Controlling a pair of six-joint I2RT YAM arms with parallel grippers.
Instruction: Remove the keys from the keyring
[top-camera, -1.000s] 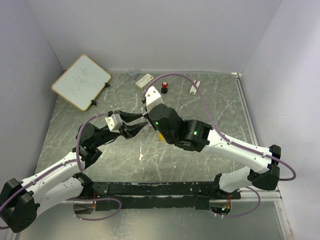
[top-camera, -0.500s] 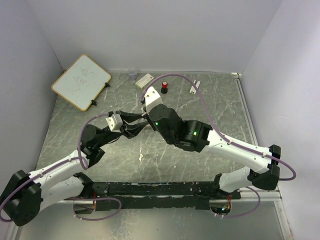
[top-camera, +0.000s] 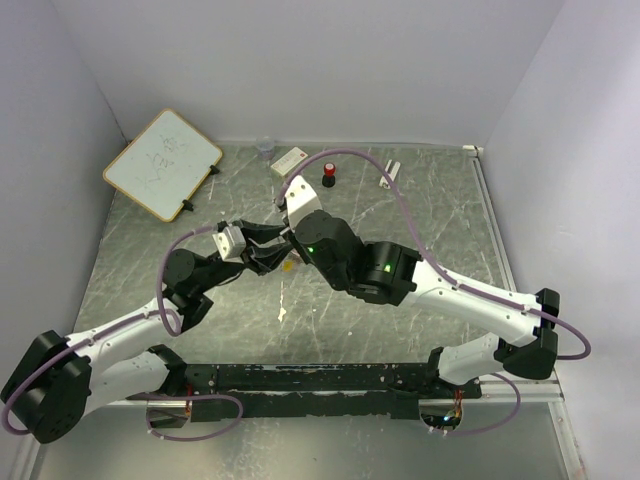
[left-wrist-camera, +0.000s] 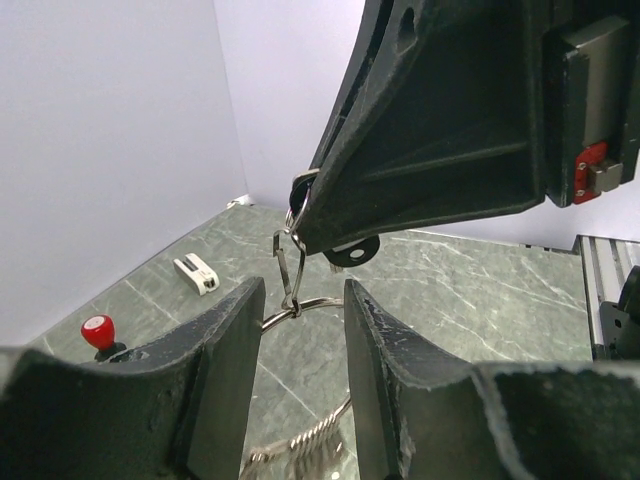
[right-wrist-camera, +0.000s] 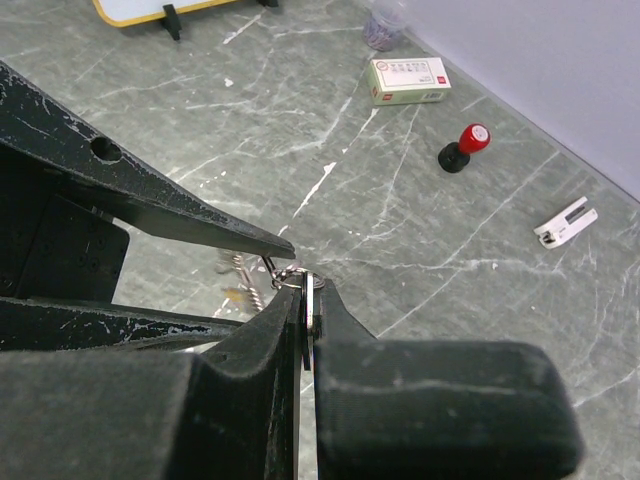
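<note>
In the left wrist view the keyring (left-wrist-camera: 322, 302), a thin silvery loop, hangs between the spread fingers of my left gripper (left-wrist-camera: 300, 300), with the keys (left-wrist-camera: 305, 447) bunched low between them. A small wire link (left-wrist-camera: 289, 270) runs up from the ring to a black-headed key (left-wrist-camera: 353, 251) pinched in my right gripper (right-wrist-camera: 310, 292), which is shut on its flat blade. In the top view the two grippers meet tip to tip above the table's middle, left (top-camera: 274, 256) and right (top-camera: 292, 240), with a yellowish key (top-camera: 291, 265) just below.
A whiteboard (top-camera: 162, 163) stands at the back left. A clear cup (top-camera: 265, 148), a white box (top-camera: 289, 160), a red-topped black knob (top-camera: 328, 176) and a small white clip (top-camera: 388, 177) lie along the back. A black rail (top-camera: 310, 378) runs along the near edge.
The right gripper and the hanging keys have shifted slightly left. The left gripper has barely moved, its fingers now either side of the ring.
</note>
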